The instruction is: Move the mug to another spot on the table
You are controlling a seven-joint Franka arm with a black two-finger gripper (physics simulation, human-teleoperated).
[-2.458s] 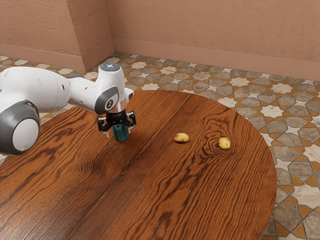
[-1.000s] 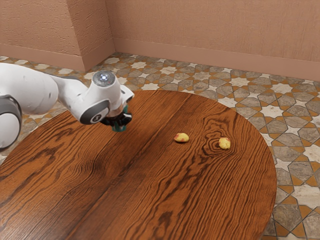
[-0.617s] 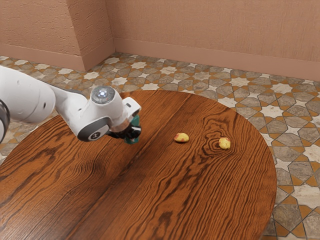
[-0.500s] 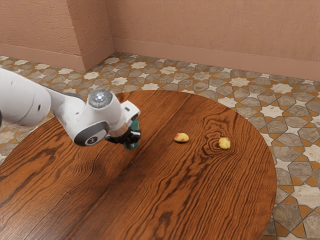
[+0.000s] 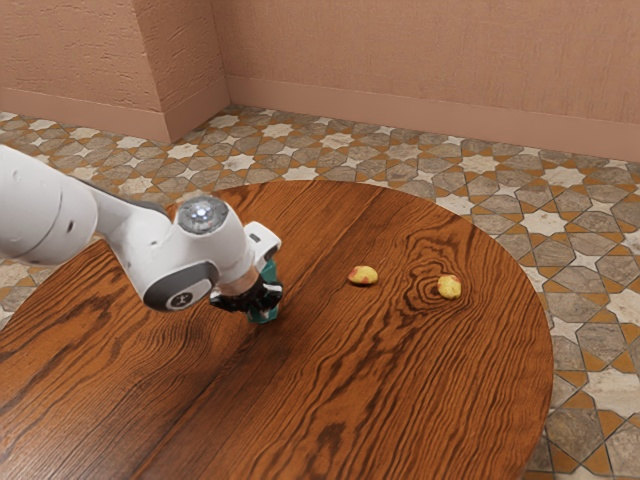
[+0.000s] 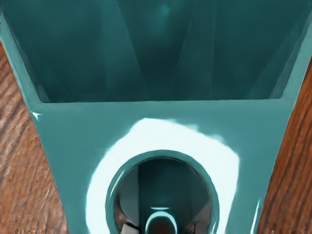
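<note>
**Exterior view, left to right**

- Arm (image 5: 150, 250), one: white with grey joints. It enters from the exterior view's left and bends down over the worktop.
- Gripper (image 5: 262, 303), one: black, two fingers, just under the arm's white hand. The fingers pinch the mug from two sides.
- Mug (image 5: 264, 315), one: teal, held between the fingers, low over the worktop and toward the exterior view's left of its middle. A soft dark shadow lies on the wood close under it. Whether its base touches the wood cannot be told.
- Worktop (image 5: 350, 400), one: round, dark reddish wood with a bold grain and a knot near its 3 o'clock edge.
- Small yellow pieces with a red blush, two, both lying loose on the wood and apart from each other.
  - First yellow piece (image 5: 363, 275): between 2 and 3 o'clock from the mug, well apart from it.
  - Second yellow piece (image 5: 449, 287): at 3 o'clock from the first, just beside the knot.
- Floor (image 5: 560, 200), one: star-patterned tiles around the worktop.
- Wall (image 5: 450, 50), one: plain terracotta, with a corner jutting out at 11 o'clock.

**Wrist view**

- Mug (image 6: 156, 122): glossy teal, directly under the hand. It has an angular, flat-sided open top and a round ring below it.
- Worktop grain (image 6: 19, 170): shows along both flanks of the mug.
</note>
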